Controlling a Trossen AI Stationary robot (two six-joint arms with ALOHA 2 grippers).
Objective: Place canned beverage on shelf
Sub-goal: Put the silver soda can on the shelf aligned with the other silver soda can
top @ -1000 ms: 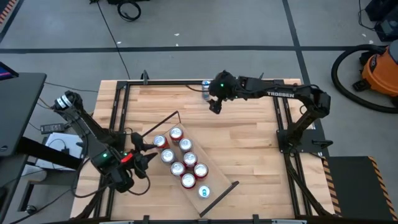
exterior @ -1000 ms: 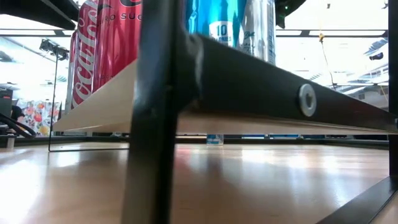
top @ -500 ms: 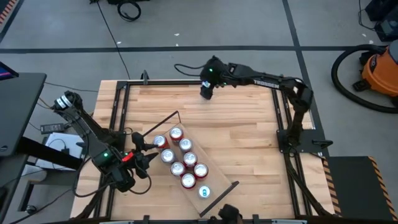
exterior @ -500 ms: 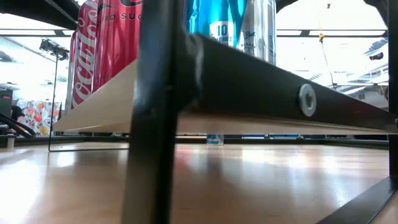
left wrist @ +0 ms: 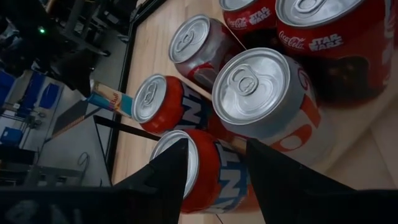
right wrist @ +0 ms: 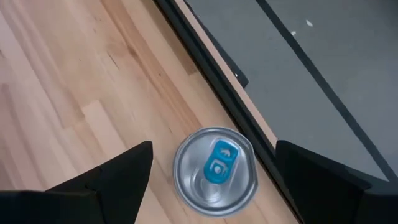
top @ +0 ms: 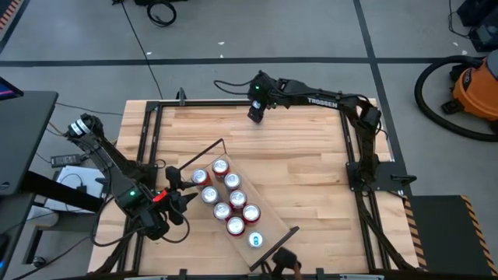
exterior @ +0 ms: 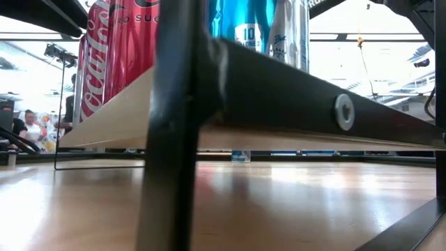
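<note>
Can [right wrist: 215, 172] between open right hand [right wrist: 211, 177] fingers, seemingly hidden overhead

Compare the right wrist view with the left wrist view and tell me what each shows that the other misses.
Only the right wrist view shows the silver can top with a blue tab from directly above, between the right gripper's open fingers, near the table's far edge.

Only the left wrist view shows the red and orange cans on the shelf.

Both show the wooden tabletop; the lone can appears distantly in the left wrist view.

right gripper [top: 254, 117] stretched far out, fingers spread apart; left gripper [top: 184, 187] partly open, raised.
</note>
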